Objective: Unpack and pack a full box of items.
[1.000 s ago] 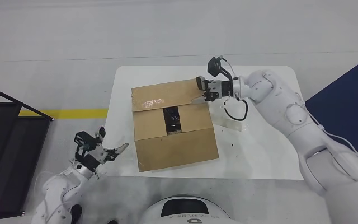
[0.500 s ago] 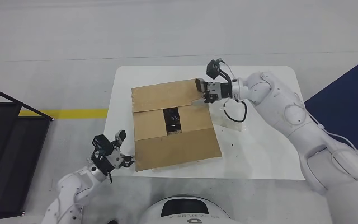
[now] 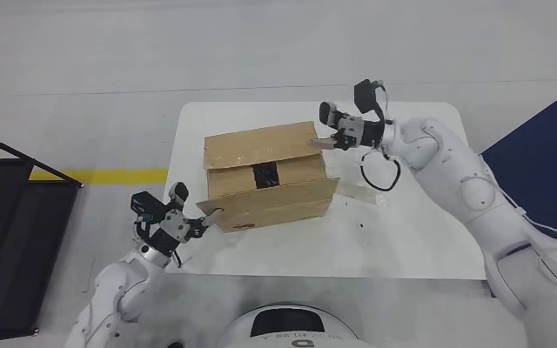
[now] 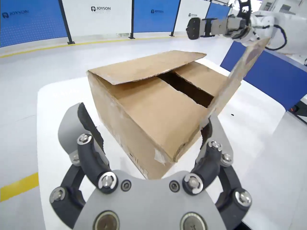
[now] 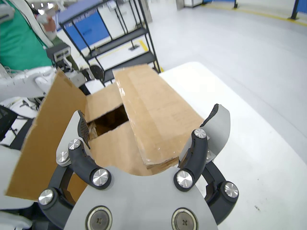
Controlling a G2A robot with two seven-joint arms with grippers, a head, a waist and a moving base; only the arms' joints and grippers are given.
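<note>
A brown cardboard box [image 3: 228,181] stands mid-table. Its near flap [image 3: 270,202] is tilted up on edge, and a dark gap [image 3: 265,177] shows between the inner flaps. My left gripper [image 3: 207,219] is open at the box's near left corner; in the left wrist view one fingertip [image 4: 211,130] touches the raised flap's [image 4: 239,77] lower corner. My right gripper [image 3: 324,142] is open at the far right corner. In the right wrist view the taped far flap [image 5: 153,111] lies between its fingers [image 5: 218,118].
The white table [image 3: 409,235] has free room to the right of the box, apart from a clear plastic piece [image 3: 361,193]. A black rack [image 3: 26,226] stands off the table's left. A blue barrier [image 3: 522,148] is at the right.
The left gripper came in from the table's left edge to the box's near corner, and the near flap rose from flat to tilted up. The right gripper shifted slightly right at the far corner.
</note>
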